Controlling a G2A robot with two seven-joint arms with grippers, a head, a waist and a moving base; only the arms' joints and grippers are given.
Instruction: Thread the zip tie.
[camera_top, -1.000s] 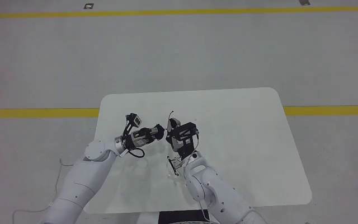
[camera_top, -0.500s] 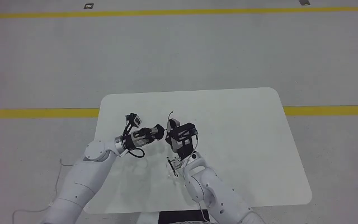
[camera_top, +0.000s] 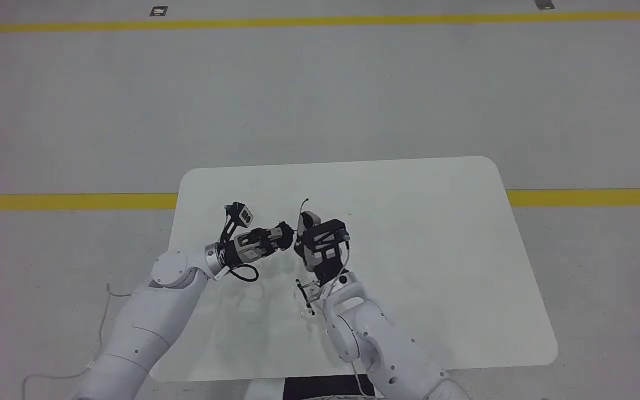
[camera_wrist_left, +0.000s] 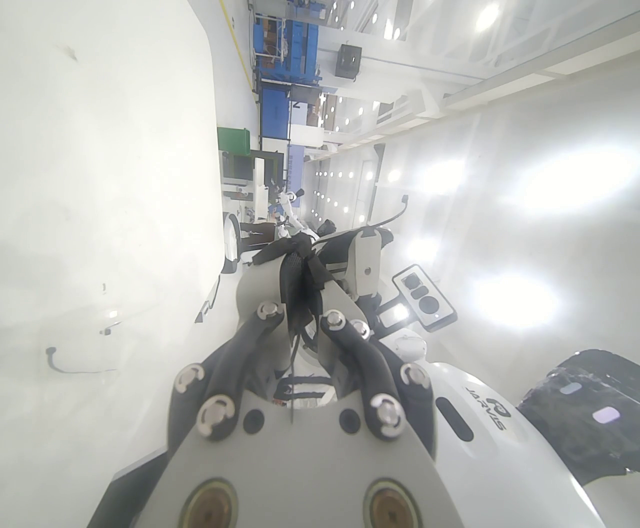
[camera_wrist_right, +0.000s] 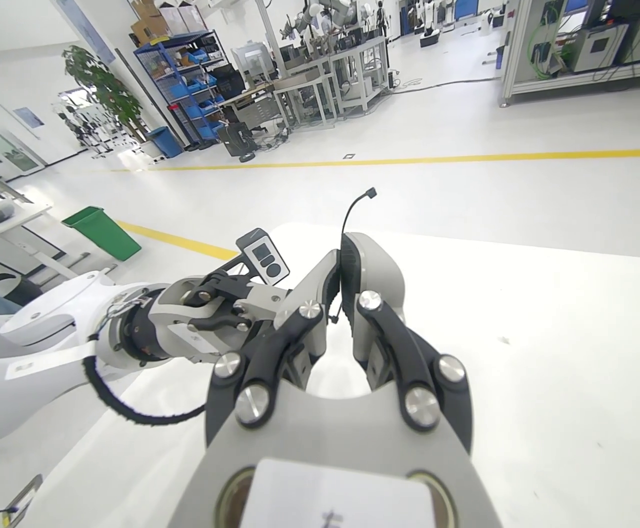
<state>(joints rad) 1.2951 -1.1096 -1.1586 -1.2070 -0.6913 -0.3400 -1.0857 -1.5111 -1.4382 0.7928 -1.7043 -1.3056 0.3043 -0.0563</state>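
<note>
1. Over the last second the right arm has hardly moved, keeping the right gripper (camera_top: 306, 228) close against the left gripper (camera_top: 284, 236). The left arm has kept its place.
2. The zip tie (camera_wrist_right: 344, 225) is held up off the white table (camera_top: 430, 230), left of the table's middle, where the two grippers meet.
3. The right gripper comes in from the near side and is clenched on the zip tie, its pads pressed flat against the black band.
4. The zip tie's long axis runs near to far. It leaves the right gripper's fingertips toward the far side, rises and curls over. Its small square head (camera_wrist_right: 371, 192) is at the free far end, touching nothing.
5. The left gripper reaches in from the left and points right. Its fingers are closed together, and the thin tail (camera_wrist_left: 294, 370) runs between them back toward its wrist.
6. In the right wrist view the right gripper's own finger stands in front of the left gripper's fingertips, hiding where the tail enters them.
7. Beyond the table a yellow line (camera_top: 320, 21) crosses the floor. A green bin (camera_wrist_right: 102, 232) and blue shelves (camera_wrist_right: 187, 85) stand farther off.
</note>
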